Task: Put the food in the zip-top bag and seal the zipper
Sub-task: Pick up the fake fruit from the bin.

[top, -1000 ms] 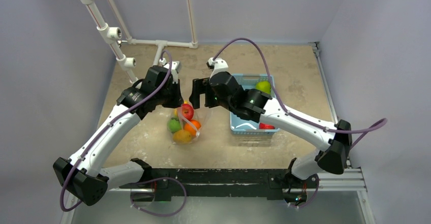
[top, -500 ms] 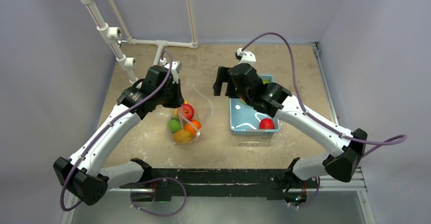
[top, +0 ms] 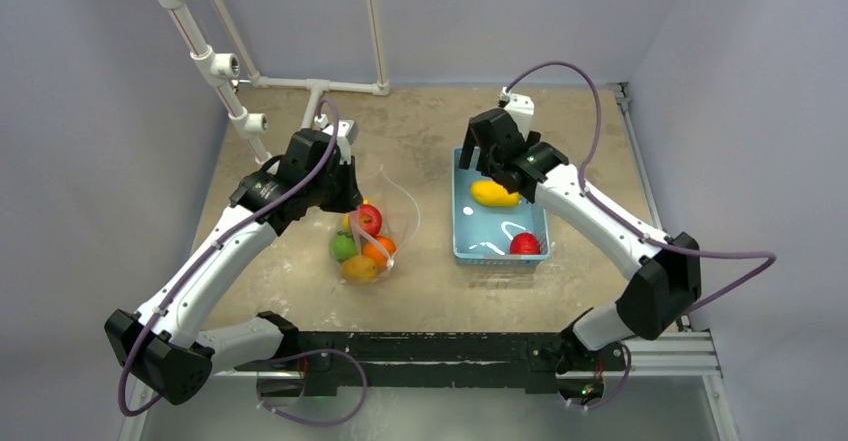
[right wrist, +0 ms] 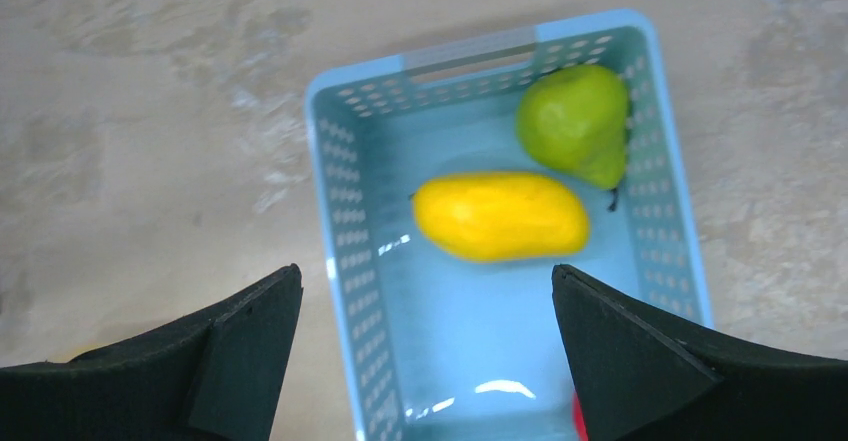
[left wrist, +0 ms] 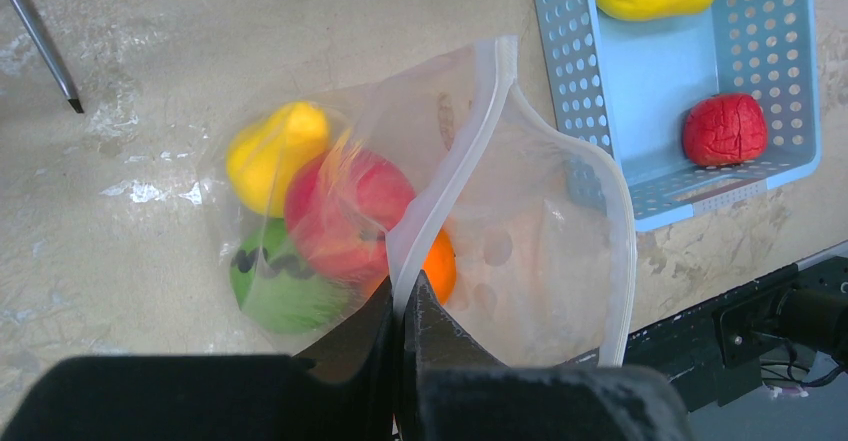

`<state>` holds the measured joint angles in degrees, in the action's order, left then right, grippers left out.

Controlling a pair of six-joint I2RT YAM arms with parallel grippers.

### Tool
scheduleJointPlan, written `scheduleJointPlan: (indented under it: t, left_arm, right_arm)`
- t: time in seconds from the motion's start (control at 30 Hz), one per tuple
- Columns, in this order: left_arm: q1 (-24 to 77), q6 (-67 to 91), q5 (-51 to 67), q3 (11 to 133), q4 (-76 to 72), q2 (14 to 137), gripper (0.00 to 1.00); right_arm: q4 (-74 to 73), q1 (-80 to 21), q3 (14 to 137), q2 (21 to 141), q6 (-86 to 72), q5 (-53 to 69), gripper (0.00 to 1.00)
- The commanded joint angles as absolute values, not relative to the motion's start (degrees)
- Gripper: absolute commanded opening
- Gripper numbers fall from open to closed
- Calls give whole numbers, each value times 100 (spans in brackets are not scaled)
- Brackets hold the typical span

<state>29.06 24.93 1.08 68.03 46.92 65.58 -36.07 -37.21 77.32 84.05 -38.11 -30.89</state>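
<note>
A light-blue basket [top: 500, 257] of slotted plastic sits on the mottled beige table [top: 420, 131]. Three pieces of the food lie on its smooth floor: an oblong yellow fruit [right wrist: 500, 216] about mid-basket, a green pear [right wrist: 580, 121] just beside it at the far right corner, and a knobbly red fruit [left wrist: 725, 129] at the near end, well apart from the other two.

The right gripper [right wrist: 425, 276] hangs over the basket's far half with its black fingers spread wide and nothing between them.

To the left of the basket, near it, the zip-top bag [left wrist: 540, 261] slumps on the table. It is clear and crinkly, with its mouth gaping toward the basket. The zipper [left wrist: 470, 151] runs as a whitish, stiffer band round that mouth. From the wrist view I cannot tell whether the bag's edge touches the basket's corner or only overlaps it.

The left gripper [left wrist: 402, 306] is closed tight on the mouth edge, pinching what appears to be the zipper strip itself.

Five glossy pieces sit bunched in the bag's end farthest from the basket: a yellow fruit [left wrist: 275, 151], a red fruit [left wrist: 345, 206], a dark-striped green fruit [left wrist: 275, 281], an orange fruit [left wrist: 440, 271] and a brownish-yellow mango.
</note>
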Motion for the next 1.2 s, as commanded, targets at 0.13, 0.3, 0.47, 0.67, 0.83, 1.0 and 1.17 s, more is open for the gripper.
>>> scheduleJointPlan:
  t: [0.13,0.3,0.47,0.67,0.83,1.0,1.17]
  left_arm:
    - [2918,2492,127,6833,4531,6349,0]
    - [2918,2440,106,6831,4559,6321,0]
    - [2916,2407,105,6821,4570,6294,0]
    - [2918,2380,166,6764,4526,6289,0]
    - [2918,2374,213,6755,4494,6284,0]
    - [2918,2353,220,6752,4500,6289,0]
    - [2918,2340,211,6755,4496,6293,0]
  right_arm:
    - [-3468,-3113,7846,8954,-3355,-3717,97]
    - [-3333,-2932,7900,9402,-3166,-3832,98]
    - [-3195,-2842,7980,9803,-3037,-3900,99]
    - [-3167,-2789,8165,10283,-2992,-4087,99]
    - [-3104,-2668,8331,10595,-2925,-4242,99]
    - [-3029,-2547,8507,10875,-2807,-4332,99]
    - [-2944,-2449,8631,11071,-2683,-4257,99]
